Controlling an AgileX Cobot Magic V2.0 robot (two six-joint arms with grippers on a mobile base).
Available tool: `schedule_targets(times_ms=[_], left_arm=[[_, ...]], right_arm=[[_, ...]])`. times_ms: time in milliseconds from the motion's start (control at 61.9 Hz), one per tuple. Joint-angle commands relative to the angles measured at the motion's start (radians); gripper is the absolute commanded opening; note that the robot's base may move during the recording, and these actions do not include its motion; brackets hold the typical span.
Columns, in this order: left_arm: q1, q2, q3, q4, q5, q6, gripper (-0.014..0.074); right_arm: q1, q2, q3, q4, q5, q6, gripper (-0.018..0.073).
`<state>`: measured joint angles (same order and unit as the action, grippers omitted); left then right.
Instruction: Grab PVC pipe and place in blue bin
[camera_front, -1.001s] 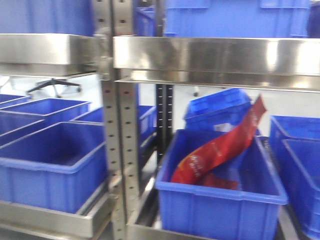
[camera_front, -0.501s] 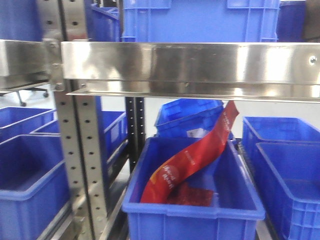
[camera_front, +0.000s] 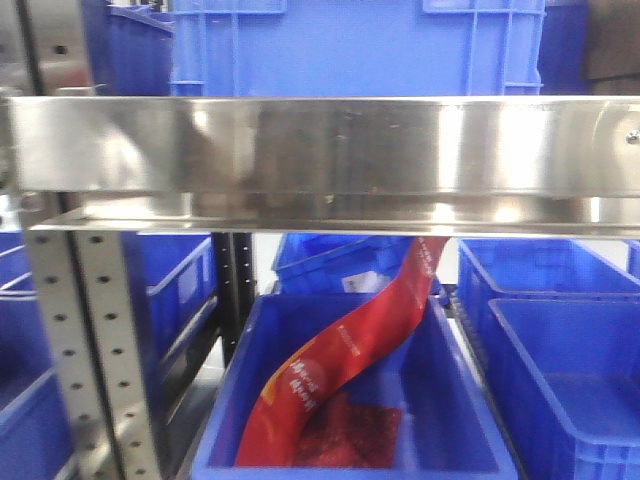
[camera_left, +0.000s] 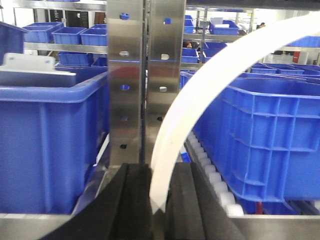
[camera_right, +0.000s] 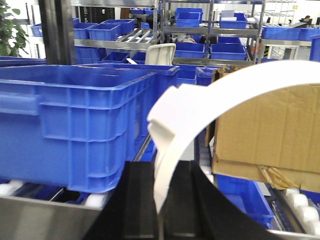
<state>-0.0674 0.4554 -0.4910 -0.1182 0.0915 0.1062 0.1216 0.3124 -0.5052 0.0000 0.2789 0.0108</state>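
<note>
White PVC pipe shows in the left wrist view; I judge it light, stiff, slick, best pinched across its middle. My left pincer (camera_left: 159, 220) and right pincer (camera_right: 161, 225) look closed, empty.

Matte black throughout: left pincer (camera_left: 160, 172) and right pincer (camera_right: 165, 170).
Each has two broad, smooth black fingers (camera_left: 132, 200); above each pincer arches a flat, curved white strap (camera_left: 200, 85).

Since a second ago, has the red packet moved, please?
No. The red packet still leans toward its blue bin's back right; only the camera view has shifted.
</note>
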Motion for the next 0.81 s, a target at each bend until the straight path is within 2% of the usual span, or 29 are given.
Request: schedule_targets(times_ms=[0, 791], left_arm=[[0.003, -0.004, -0.002, -0.008, -0.019, 0.0, -0.0111], [0.003, -0.004, -0.002, -0.008, -0.019, 0.0, -0.0111]], right_arm=[[0.002, -0.006, 0.001, -0.005, -0.025, -0.005, -0.0162], [0.002, -0.006, 0.001, -0.005, -0.025, -0.005, -0.0162]])
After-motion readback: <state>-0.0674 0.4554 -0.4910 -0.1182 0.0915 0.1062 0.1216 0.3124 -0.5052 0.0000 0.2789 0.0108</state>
